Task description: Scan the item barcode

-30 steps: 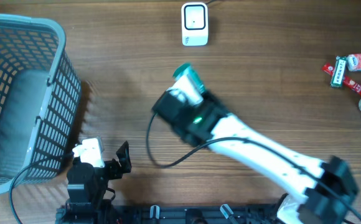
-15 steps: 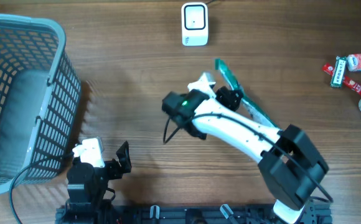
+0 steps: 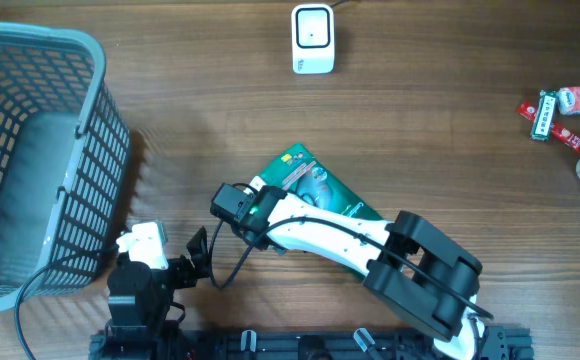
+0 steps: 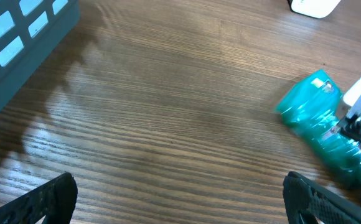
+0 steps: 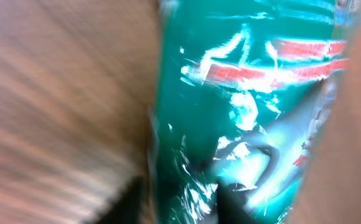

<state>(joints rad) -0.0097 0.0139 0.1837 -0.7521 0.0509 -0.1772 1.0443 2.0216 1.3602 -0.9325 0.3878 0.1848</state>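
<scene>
Down and to the left is where the right claw (image 3: 268, 192) has gone: a second ago it held the green packet (image 3: 315, 180) up near the scanner (image 3: 312, 38), half a second ago it was carrying the packet away edge-on, and now it is low over the middle of the tabletop (image 3: 450, 120). The packet lies flat there with its printed face up, partly under the arm. Whether the claw grips it or has just let go I cannot tell. The right wrist view is blurred and filled with green foil (image 5: 243, 93), and the left wrist view shows mostly bare tabletop, with the packet and the right claw at the right side.

The left claw (image 3: 170, 247) sits spread wide and empty at the near edge, as it did before. The grey basket (image 3: 100, 150) at the left and the small snack packs (image 3: 560, 112) at the far right have not shifted.

For the task, the packet is now well apart from the scanner. This looks like a set-down after a pass, or a pause to regrip. Nothing here shows whether the barcode was read.
</scene>
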